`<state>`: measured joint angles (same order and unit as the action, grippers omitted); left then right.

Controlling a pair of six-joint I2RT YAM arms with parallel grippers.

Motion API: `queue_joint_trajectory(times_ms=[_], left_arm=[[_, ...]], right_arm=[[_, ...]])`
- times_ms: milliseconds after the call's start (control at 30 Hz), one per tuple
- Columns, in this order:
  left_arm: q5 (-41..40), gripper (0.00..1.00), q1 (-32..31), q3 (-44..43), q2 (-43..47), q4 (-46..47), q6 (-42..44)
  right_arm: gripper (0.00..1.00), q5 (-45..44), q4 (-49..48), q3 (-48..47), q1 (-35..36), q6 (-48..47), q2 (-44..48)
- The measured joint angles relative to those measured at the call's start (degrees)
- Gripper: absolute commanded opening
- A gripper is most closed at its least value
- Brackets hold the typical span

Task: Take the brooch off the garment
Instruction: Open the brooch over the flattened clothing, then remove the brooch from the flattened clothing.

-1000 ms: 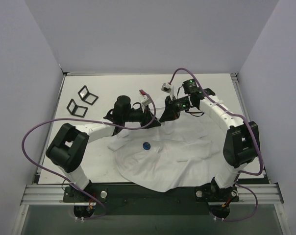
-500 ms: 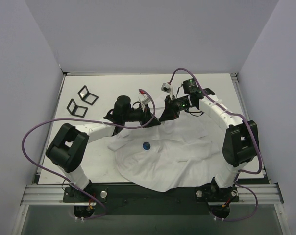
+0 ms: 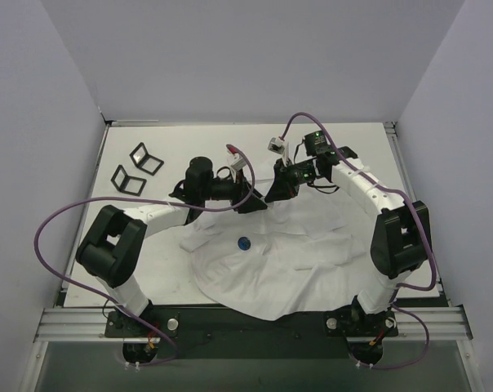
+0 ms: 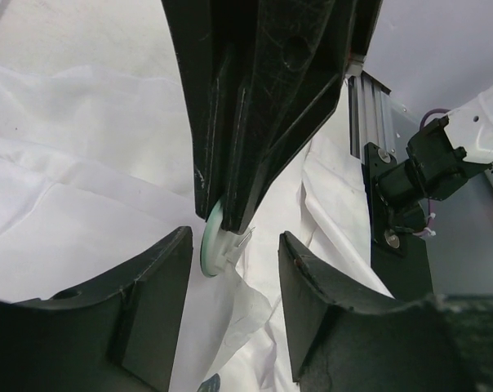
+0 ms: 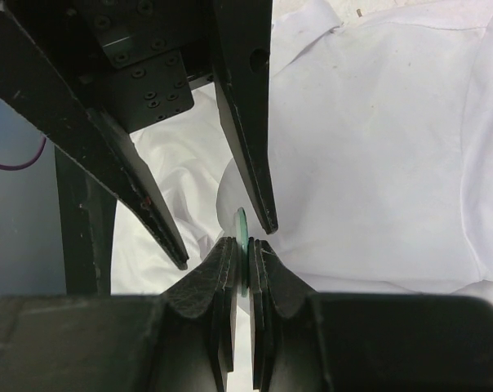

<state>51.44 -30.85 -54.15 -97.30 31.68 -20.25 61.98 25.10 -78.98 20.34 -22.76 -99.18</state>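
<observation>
The garment [image 3: 287, 261] lies crumpled and white across the table's middle. The brooch [image 5: 242, 231], a thin pale-green disc with a white back and a pin, is pinched edge-on by my right gripper [image 5: 245, 248], which is shut on it. In the left wrist view the brooch [image 4: 211, 242] hangs under the right gripper's black fingers [image 4: 255, 114], with a fold of the garment [image 4: 255, 302] drawn up to it. My left gripper [image 4: 235, 261] is open, one jaw on each side of the brooch and not touching it. From above, both grippers meet over the garment's far edge: left gripper [image 3: 253, 201], right gripper [image 3: 273, 194].
A small dark-blue round thing [image 3: 244, 242] sits on the garment nearer me. Two black square frames [image 3: 146, 158] [image 3: 128, 180] lie at the far left of the table. Grey walls close in three sides; an aluminium rail [image 3: 246, 322] runs along the near edge.
My left gripper's jaws have opened away from the brooch and the left arm has shifted slightly left. The right gripper has stayed shut on the brooch in the same place.
</observation>
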Motion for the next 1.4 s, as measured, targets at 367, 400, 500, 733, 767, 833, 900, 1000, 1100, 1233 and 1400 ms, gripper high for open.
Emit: queue_joint_trajectory(times_ms=[367,400,500,733,767,833,900,1000,1100,1233,1400], left_arm=[[1.0,0.6,0.0,-3.5,0.0,-8.6,8.3],[0.8,0.6,0.1,-3.7,0.0,-9.6,9.2],[-0.2,0.6,0.1,-4.7,0.0,-13.1,12.1],[-4.5,0.6,0.1,-7.0,-1.4,-18.1,16.7],[-5.2,0.56,0.1,-7.1,-1.9,-18.6,17.1],[-6.7,0.49,0.1,-7.5,-2.8,-19.9,17.8],[-8.0,0.38,0.0,-8.2,-4.0,-21.2,18.2],[-9.5,0.15,-0.1,-9.0,-5.6,-22.5,18.5],[-10.4,0.05,-0.3,-9.5,-6.5,-23.0,18.9],[-10.7,0.0,-0.7,-9.6,-6.5,-23.0,19.3],[-10.7,0.0,-0.9,-9.5,-6.5,-22.8,19.2]], right_arm=[[0.0,-3.4,0.0,-0.2,0.0,0.5,0.0],[0.0,-4.3,0.0,-0.3,0.0,0.7,0.0],[0.0,-6.5,-0.2,-1.0,0.0,1.2,0.0],[0.0,-12.0,-1.7,-2.0,0.3,1.9,0.4],[0.0,-12.7,-2.0,-2.0,0.3,2.1,0.4],[0.0,-13.7,-2.2,-2.1,0.3,2.3,0.4],[0.0,-14.3,-2.6,-2.3,0.3,2.6,0.4],[0.0,-14.8,-3.1,-2.6,0.3,3.0,0.4],[0.0,-15.1,-3.7,-2.8,0.4,3.3,0.4],[0.0,-15.6,-4.1,-2.8,0.9,3.6,0.4],[0.0,-17.4,-5.7,-2.8,1.9,4.8,0.2]])
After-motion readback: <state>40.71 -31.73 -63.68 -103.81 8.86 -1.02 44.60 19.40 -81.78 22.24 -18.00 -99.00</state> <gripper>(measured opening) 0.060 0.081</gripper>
